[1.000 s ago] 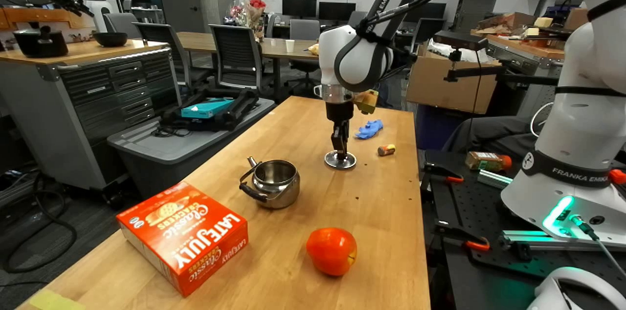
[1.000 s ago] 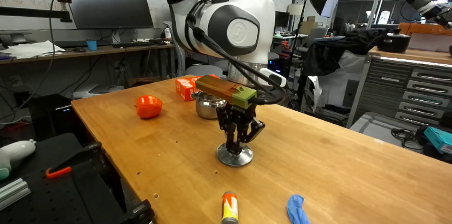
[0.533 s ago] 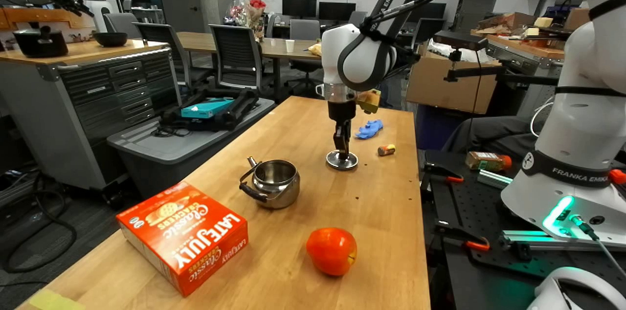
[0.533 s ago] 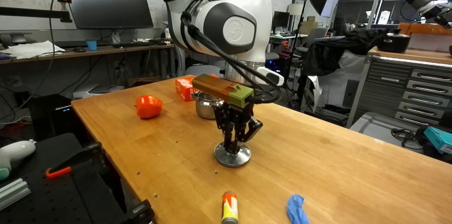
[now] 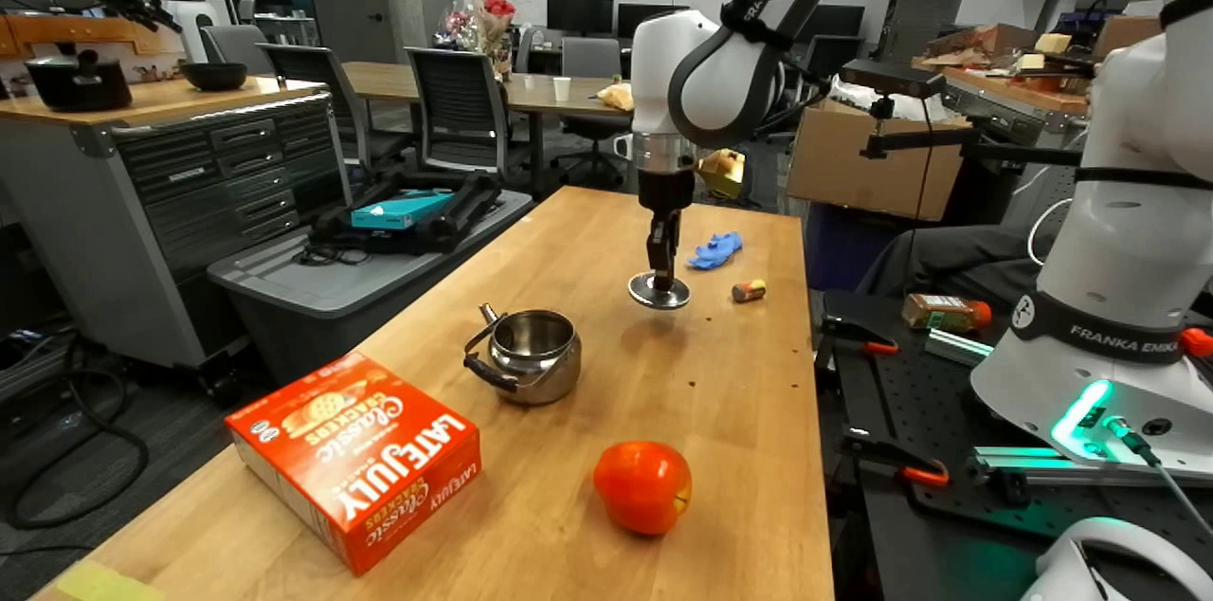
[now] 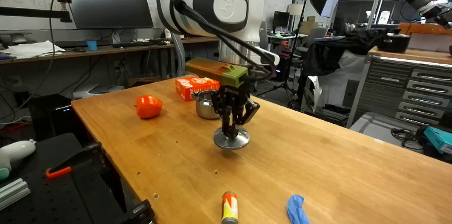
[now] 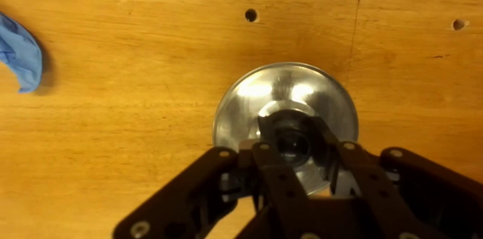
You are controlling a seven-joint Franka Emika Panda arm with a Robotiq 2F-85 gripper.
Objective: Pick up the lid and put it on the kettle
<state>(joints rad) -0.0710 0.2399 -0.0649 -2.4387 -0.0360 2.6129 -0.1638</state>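
Note:
The lid, a flat round silvery disc, hangs just above the table in both exterior views (image 5: pixel 644 296) (image 6: pixel 231 143), with its shadow below it. My gripper (image 5: pixel 664 282) points down and is shut on the lid's centre knob. In the wrist view the gripper (image 7: pixel 291 127) has its fingers on both sides of the dark round knob, and the lid's rim (image 7: pixel 236 107) shows around them. The kettle (image 5: pixel 548 375), a squat steel pot without cover, stands upright with its dark handle folded to the side. It is partly behind the gripper in an exterior view (image 6: pixel 205 106) and out of the wrist view.
A red cracker box (image 5: pixel 360 459) lies beside the kettle. A red-orange fruit (image 5: pixel 644 487) stands nearer the camera. A small orange-and-yellow cylinder (image 6: pixel 230 207) and a blue glove (image 6: pixel 296 210) lie on the wooden table (image 6: pixel 317 167) on the lid's other side.
The lid was down at the table in my gripper a second ago. The gripper has risen with it, so the lid now hangs clear of the table. The kettle has not moved.

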